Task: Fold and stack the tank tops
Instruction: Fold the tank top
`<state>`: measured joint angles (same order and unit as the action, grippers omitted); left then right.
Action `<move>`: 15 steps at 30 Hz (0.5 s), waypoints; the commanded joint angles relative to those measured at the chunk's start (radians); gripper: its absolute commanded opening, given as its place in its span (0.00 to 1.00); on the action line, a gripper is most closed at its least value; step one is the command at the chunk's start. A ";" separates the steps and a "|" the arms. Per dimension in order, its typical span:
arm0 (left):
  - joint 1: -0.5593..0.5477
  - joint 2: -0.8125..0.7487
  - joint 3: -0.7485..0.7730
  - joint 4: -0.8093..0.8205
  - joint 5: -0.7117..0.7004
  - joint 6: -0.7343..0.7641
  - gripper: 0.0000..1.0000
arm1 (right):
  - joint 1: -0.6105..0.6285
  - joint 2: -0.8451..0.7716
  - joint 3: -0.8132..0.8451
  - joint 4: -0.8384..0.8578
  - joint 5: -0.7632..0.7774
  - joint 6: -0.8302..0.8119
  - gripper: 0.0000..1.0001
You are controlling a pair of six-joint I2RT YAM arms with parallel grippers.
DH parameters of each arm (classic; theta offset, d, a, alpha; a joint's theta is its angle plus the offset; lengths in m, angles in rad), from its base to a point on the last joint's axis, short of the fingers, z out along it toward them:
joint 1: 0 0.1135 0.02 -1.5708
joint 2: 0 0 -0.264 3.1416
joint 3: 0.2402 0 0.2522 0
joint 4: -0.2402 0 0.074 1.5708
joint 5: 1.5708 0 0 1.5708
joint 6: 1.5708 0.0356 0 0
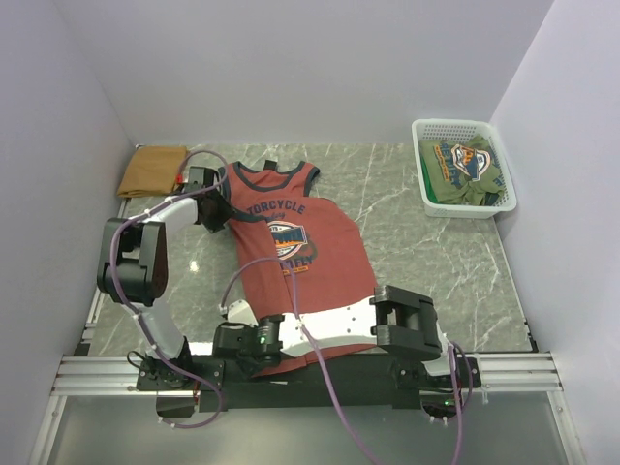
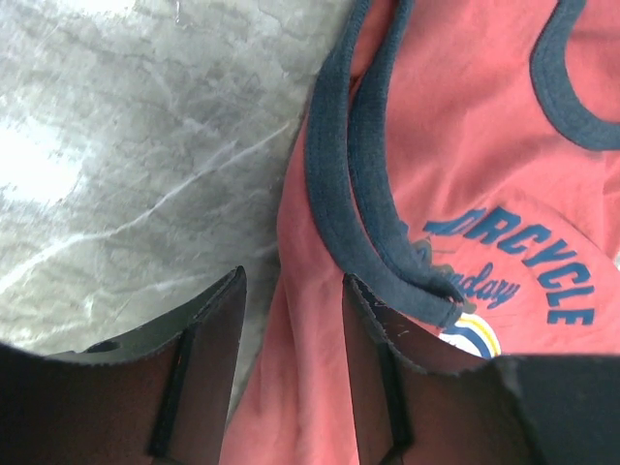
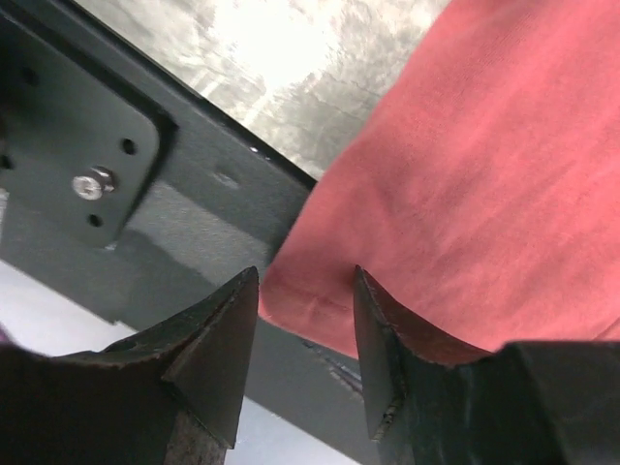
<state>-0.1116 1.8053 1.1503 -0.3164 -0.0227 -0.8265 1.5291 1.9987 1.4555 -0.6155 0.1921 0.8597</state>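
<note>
Grey marble table (image 1: 436, 262) between white walls: the red top (image 1: 310, 252) lies at centre with its left side folded in over the print, neck to the far side, its hem spilling onto the black rail (image 3: 194, 223) at the near edge; the tan top (image 1: 152, 170) sits folded in the far left corner. The left gripper (image 2: 291, 281) stands part open astride the red top's side edge, just below the dark armhole trim (image 2: 334, 174), holding nothing; the right gripper (image 3: 305, 276), likewise part open, straddles the near left hem corner (image 3: 291, 291), cloth between the jaws but unpinched. Likely trouble: a jaw catching one layer only, or snagging the doubled trim, so the fold skews; the corner could slip off the rail. Room is tight on the left, by the wall and the tan top; bare marble lies open rightward, short of the basket (image 1: 453, 123).
</note>
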 commanded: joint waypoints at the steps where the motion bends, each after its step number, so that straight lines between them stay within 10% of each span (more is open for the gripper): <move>1: 0.003 0.029 0.017 0.045 0.010 0.017 0.50 | -0.006 0.006 -0.001 0.006 -0.016 -0.025 0.50; 5: 0.003 0.083 0.042 0.046 -0.008 0.009 0.44 | -0.015 -0.026 -0.096 0.046 -0.030 -0.027 0.28; 8: 0.003 0.114 0.080 0.036 -0.026 0.004 0.18 | -0.015 -0.086 -0.167 0.086 -0.037 -0.037 0.09; 15: 0.003 0.172 0.231 -0.036 -0.074 0.012 0.01 | -0.015 -0.181 -0.204 0.135 -0.134 -0.105 0.06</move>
<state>-0.1101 1.9621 1.2991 -0.3355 -0.0441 -0.8280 1.5131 1.8732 1.2427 -0.4995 0.1223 0.7982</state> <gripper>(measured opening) 0.022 0.069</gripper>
